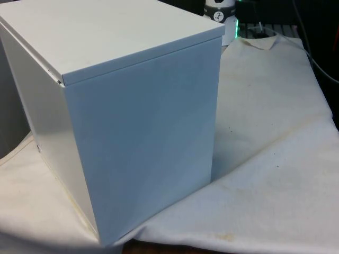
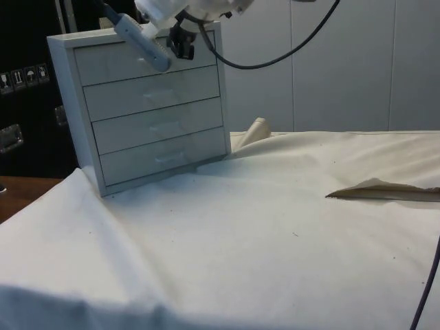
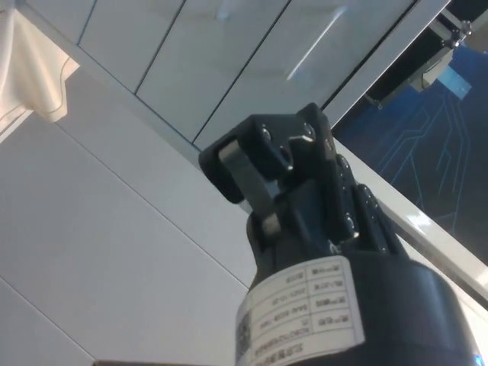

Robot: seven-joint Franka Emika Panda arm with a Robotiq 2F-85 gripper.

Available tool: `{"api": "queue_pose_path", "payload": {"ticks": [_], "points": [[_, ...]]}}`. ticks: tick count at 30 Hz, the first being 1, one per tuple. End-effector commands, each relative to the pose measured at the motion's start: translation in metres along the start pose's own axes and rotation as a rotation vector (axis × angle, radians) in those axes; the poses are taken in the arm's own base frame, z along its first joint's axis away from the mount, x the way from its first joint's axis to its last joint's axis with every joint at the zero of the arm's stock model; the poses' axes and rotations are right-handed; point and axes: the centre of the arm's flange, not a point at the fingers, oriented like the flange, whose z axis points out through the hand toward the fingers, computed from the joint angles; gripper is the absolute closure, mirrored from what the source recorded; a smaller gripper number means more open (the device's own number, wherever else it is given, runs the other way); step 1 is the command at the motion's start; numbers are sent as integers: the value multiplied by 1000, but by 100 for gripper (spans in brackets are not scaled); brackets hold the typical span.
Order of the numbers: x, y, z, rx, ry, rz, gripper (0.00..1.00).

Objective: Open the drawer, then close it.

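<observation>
Drawer chest (image 2: 148, 110), 4 drawers shut, claw (image 2: 181, 42) at top drawer (image 2: 148, 62), fingers closed, white cloth (image 2: 275, 227) beneath.

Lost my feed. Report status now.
Gripper at the chest of drawers' top drawer. All four drawers look closed. Nothing in the way.

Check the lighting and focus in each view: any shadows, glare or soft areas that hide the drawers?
Front view: the chest of drawers turns a plain panel to the camera, evenly lit, shading the cloth beside it. Side view: drawer fronts washed out, handles faint, a soft shadow under the chest. Wrist view: the gripper is dark, close and soft; drawer seams stay readable.
</observation>
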Motion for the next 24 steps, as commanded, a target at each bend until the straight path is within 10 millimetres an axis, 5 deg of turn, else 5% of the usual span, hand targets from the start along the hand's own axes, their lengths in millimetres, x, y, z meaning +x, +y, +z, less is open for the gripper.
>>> {"api": "queue_pose_path", "payload": {"ticks": [1, 9, 17, 24], "points": [[-1, 1, -2, 3, 8, 5, 100], [0, 0, 0, 1, 2, 2, 96], [0, 0, 0, -1, 0, 0, 40], [0, -1, 0, -2, -1, 0, 9]]}}
